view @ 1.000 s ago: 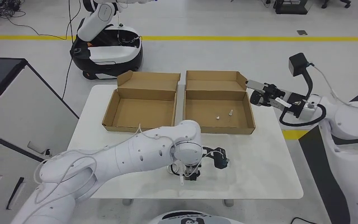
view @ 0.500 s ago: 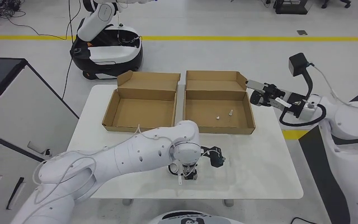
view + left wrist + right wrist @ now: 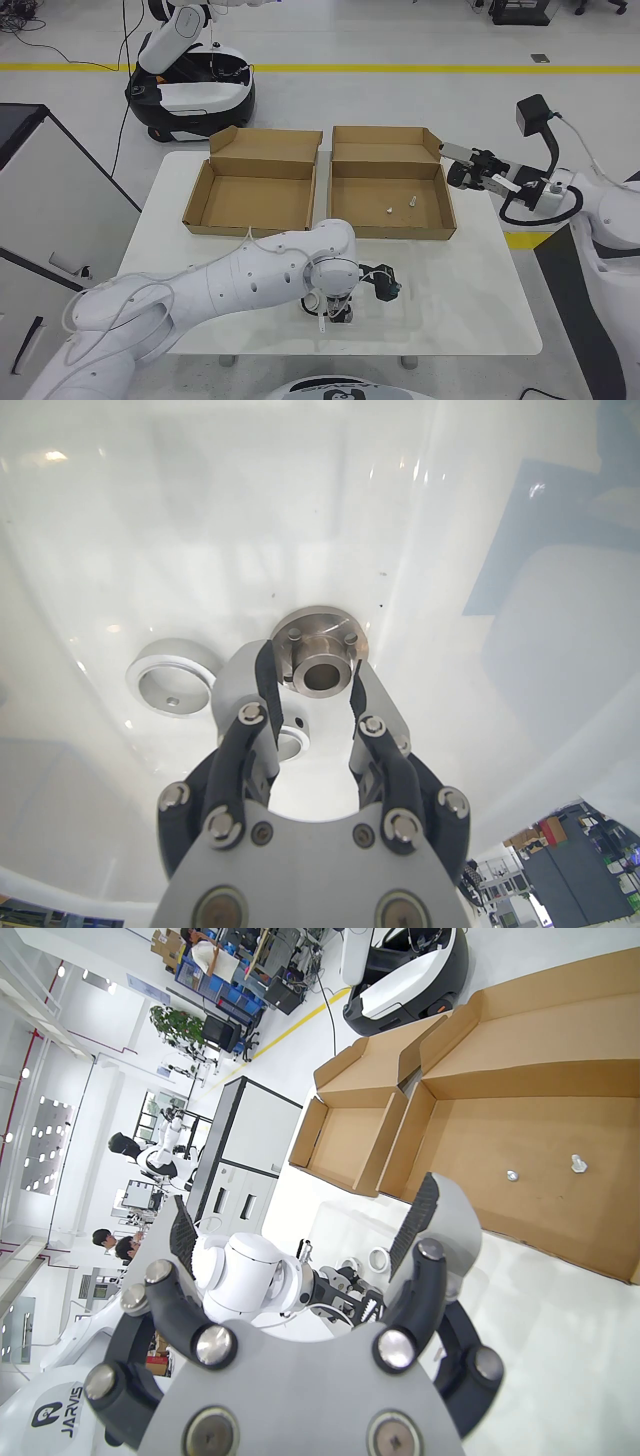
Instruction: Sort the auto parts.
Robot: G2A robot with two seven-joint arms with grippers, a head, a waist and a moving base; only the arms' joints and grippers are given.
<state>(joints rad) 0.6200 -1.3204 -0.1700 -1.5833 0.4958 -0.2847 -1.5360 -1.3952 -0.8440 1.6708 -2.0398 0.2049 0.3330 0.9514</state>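
A metal flanged bushing (image 3: 320, 660) stands hub-up on the white table, and my left gripper (image 3: 312, 680) is closing around its hub. A shallow metal ring (image 3: 167, 682) and a grey housing (image 3: 235, 685) lie just beside it. In the top view the left gripper (image 3: 388, 288) is low over the table's front middle. My right gripper (image 3: 304, 1193) is open and holds nothing; it hangs off the table's back right corner (image 3: 452, 160). Two small bolts (image 3: 388, 210) (image 3: 411, 200) lie in the right cardboard box (image 3: 345, 170).
A second cardboard box (image 3: 200, 195) stands beside the first at the back of the table. Two pale rings (image 3: 378, 1259) (image 3: 352, 1262) lie just beyond the left gripper in the right wrist view. A light grey cabinet (image 3: 40, 190) stands left of the table.
The left gripper has shifted a little to the left in the top view, nearer the arm's wrist. The right arm has stayed where it was.
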